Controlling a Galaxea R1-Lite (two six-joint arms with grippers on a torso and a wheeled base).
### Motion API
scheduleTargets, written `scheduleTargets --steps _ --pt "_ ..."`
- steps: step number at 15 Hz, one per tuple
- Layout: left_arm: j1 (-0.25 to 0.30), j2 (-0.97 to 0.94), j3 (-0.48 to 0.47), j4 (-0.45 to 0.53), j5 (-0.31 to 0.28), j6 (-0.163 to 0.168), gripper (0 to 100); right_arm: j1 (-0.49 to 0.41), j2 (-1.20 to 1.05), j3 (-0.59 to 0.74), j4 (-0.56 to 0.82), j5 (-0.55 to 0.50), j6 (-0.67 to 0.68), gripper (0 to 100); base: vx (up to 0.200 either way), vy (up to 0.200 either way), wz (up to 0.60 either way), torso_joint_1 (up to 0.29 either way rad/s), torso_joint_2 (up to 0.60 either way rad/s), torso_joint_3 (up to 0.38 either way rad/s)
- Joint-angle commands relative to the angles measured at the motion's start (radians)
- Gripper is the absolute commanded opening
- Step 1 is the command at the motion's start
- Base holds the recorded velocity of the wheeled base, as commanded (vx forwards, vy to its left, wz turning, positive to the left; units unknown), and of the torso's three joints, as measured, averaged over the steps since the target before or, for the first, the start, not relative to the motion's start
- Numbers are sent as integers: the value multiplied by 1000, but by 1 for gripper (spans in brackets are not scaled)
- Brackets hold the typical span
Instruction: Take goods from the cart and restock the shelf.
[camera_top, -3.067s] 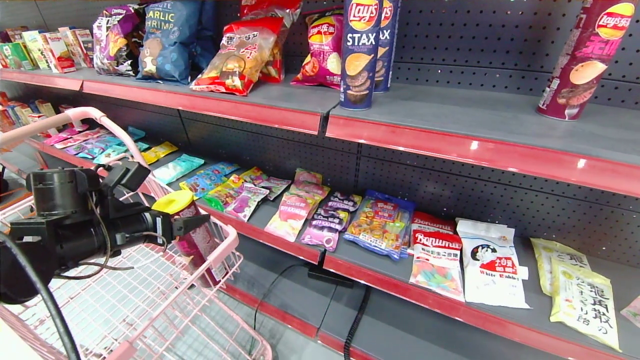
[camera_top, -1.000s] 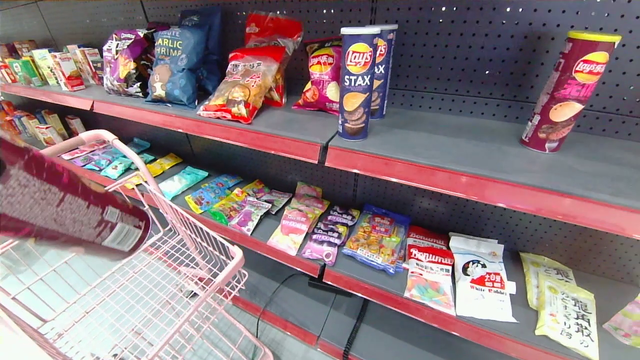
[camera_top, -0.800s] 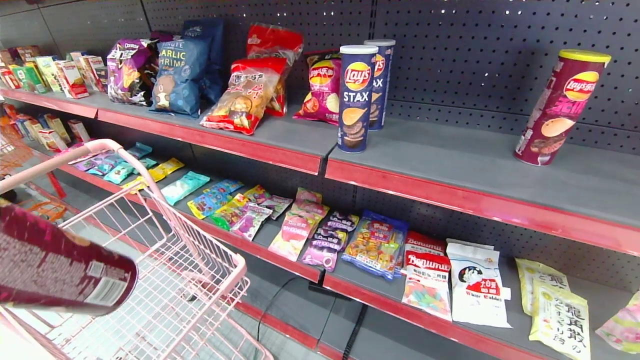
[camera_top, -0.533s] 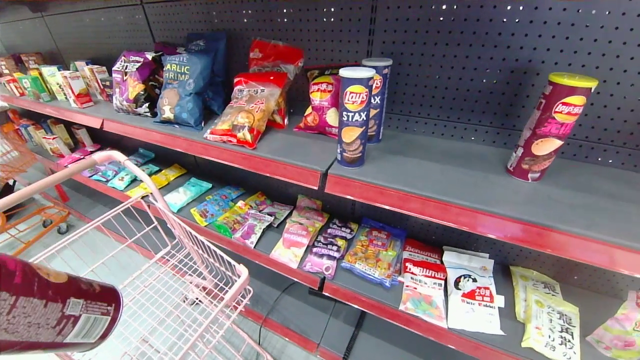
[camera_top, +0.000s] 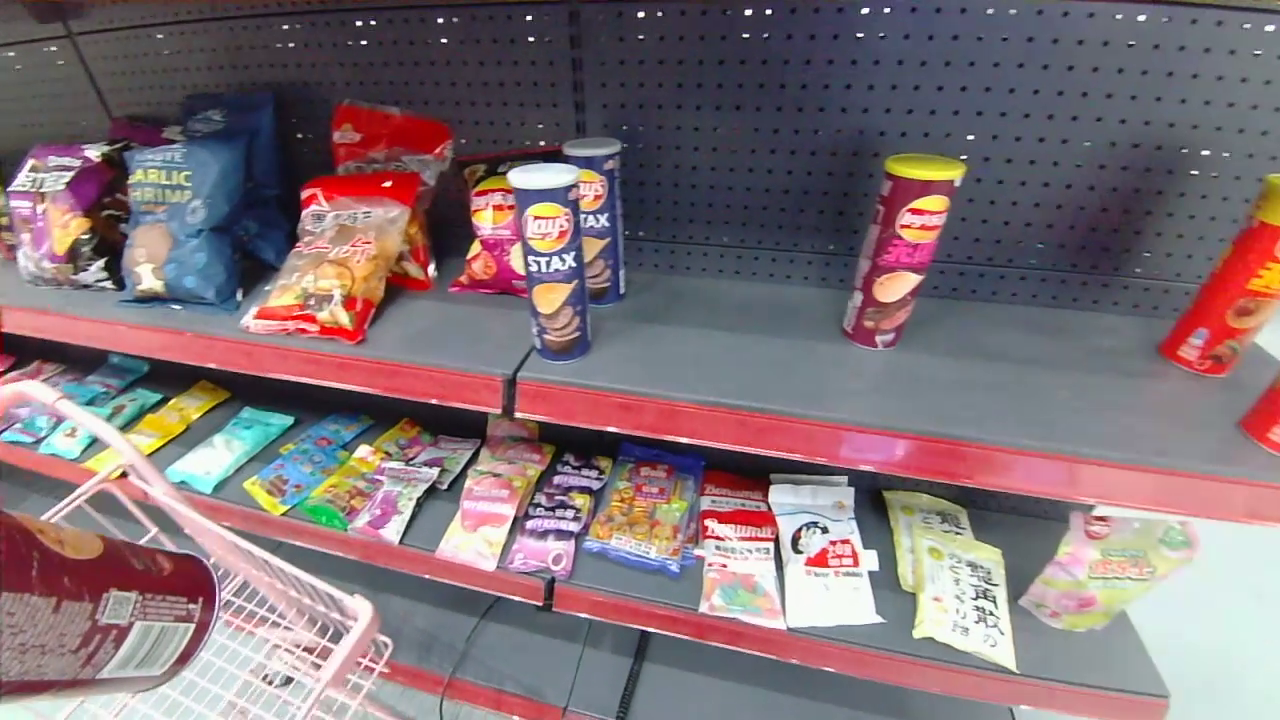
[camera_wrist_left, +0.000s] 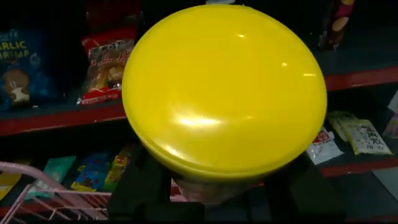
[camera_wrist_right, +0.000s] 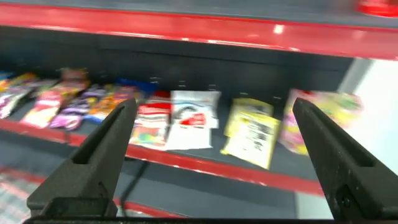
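A maroon chip can (camera_top: 100, 620) lies sideways at the lower left of the head view, above the pink cart (camera_top: 300, 640). Its yellow lid (camera_wrist_left: 224, 87) faces the left wrist camera, and my left gripper (camera_wrist_left: 217, 190) is shut on the can just behind the lid. A matching maroon can (camera_top: 900, 250) stands upright on the grey upper shelf (camera_top: 800, 440). My right gripper (camera_wrist_right: 211, 149) is open and holds nothing, level with the candy bags (camera_wrist_right: 186, 118) on the lower shelf.
Two blue cans (camera_top: 550, 260) and several snack bags (camera_top: 330, 260) stand left on the upper shelf. Red cans (camera_top: 1225, 290) sit at its far right. Bare shelf lies between the blue cans and the maroon can. Flat candy packs (camera_top: 640, 505) cover the lower shelf.
The can has been lifted out of the cart in my left gripper. The head camera has swung right, so the shelf and cart have shifted left in view.
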Motion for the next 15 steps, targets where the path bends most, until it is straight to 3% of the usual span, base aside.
scheduleTargets --steps 1,4,11,15 --pt "1 28 -13 0 0 20 0 0 1 0 1 1 0 100 0 0 -600 2 -2 2" --pt "1 32 -15 0 0 34 0 0 1 0 0 1 -2 100 0 0 -200 -1 -1 1" --pt "-1 28 -15 -2 -1 35 0 0 1 0 1 2 -3 100 200 0 0 3 -2 2" --pt "-2 9 -12 -2 -6 48 0 0 1 0 1 4 -6 100 0 0 0 0 0 0"
